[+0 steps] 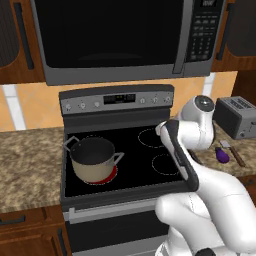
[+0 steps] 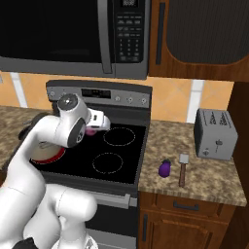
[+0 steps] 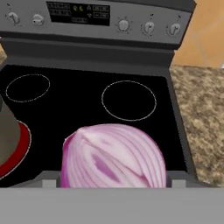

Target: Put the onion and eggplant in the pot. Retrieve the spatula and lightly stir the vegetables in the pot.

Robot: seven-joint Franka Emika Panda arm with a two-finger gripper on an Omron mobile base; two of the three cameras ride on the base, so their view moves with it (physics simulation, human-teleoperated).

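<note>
The onion (image 3: 113,156) fills the lower middle of the hand view, pressed right up against the camera, which suggests the jaws are gripping it; the fingertips themselves show on either side of it. In the right base view a sliver of pink shows at the gripper (image 2: 92,129), left of centre, held above the black stovetop (image 2: 116,155). It is carried high, I judge, so that it can be swung over the rim of the pot (image 1: 93,159) and dropped in from above.

The pot sits at the left centre of the left base view on a burner that glows red (the heat seems already on), its dark inside bare as far as I can see. The same red ring shows at the left edge of the hand view.

The eggplant (image 2: 165,168) and the spatula (image 2: 183,168) lie just beside each other on the speckled stone countertop (image 2: 204,180), lower right of centre in the right base view, waiting for later steps. A toaster (image 2: 215,133) stands behind them at the right.

Above, a microwave (image 1: 115,35) hangs between dark wood cabinets (image 2: 204,34), with an orange tiled wall behind the stove's knob panel.
</note>
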